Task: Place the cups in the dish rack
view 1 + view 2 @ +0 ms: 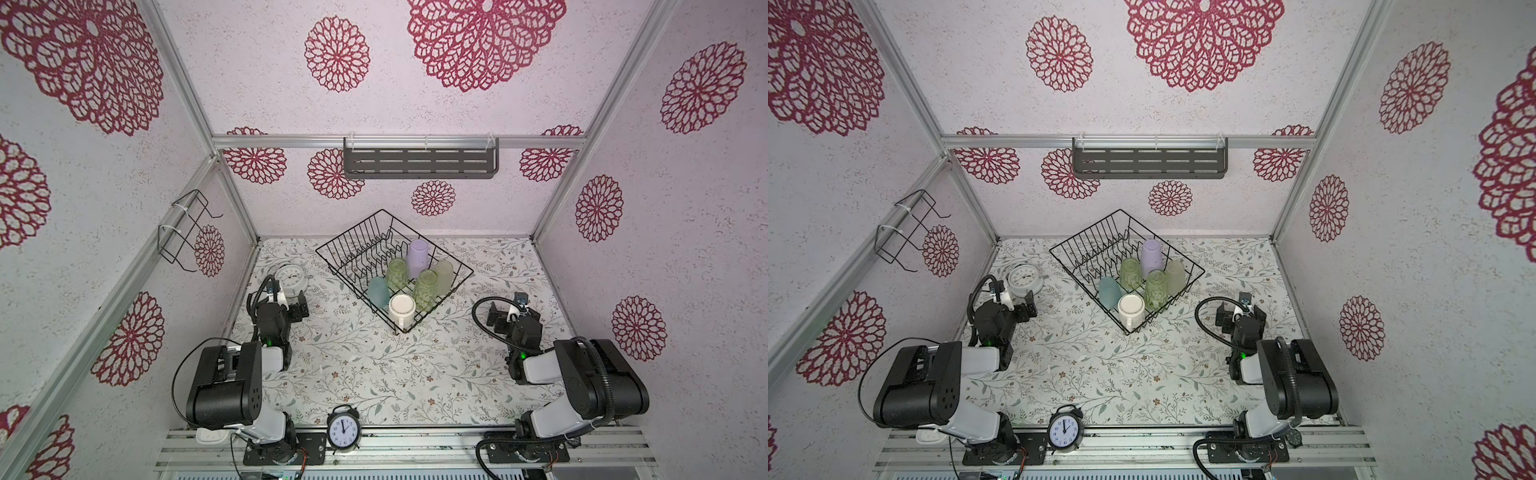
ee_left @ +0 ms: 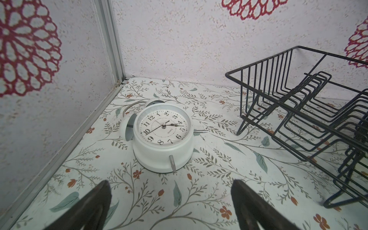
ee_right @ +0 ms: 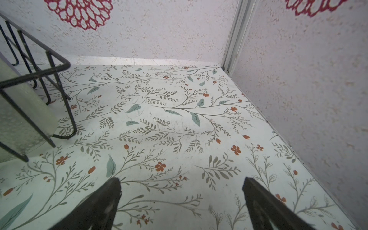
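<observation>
Six cups (image 1: 426, 289) sit in the rack (image 2: 258, 62); left claw (image 2: 170, 182) and right claw (image 3: 181, 179) both hang wide open, empty, over the bench (image 1: 374, 374).

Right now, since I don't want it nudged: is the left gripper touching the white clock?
Apart. The left wrist view shows bare tabletop between the open left gripper and the white clock.

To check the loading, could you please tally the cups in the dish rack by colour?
Lilac tumbler: 1
Green tumblers: 2
Pale yellowish tumbler: 1
Light-blue tumbler: 1
White mug: 1
Total: 6, all in the dish rack.
</observation>
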`<state>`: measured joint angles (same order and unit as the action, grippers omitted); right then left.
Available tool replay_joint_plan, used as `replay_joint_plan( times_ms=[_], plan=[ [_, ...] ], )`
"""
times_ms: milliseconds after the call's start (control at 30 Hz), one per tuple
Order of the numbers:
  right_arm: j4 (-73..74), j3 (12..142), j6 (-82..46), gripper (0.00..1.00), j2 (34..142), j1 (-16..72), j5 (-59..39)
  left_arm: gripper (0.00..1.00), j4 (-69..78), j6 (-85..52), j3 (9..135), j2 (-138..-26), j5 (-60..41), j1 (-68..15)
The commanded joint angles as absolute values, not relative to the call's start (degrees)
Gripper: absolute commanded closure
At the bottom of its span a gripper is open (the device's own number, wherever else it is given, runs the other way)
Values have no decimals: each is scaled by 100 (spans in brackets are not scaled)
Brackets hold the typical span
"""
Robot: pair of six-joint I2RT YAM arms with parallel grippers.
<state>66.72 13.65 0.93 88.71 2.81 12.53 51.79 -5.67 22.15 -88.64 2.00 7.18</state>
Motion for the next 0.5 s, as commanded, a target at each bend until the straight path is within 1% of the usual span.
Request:
replay_joint_plan(
  times_ms=[0,467],
  plan=[
    [6847,1465,18,1,8789,255,1186,3,5208,-570,2290,-8868,214,778],
    [6799,1492,11,1,8797,246,1151,3,5212,-565,2292,-8859,221,781]
  ],
)
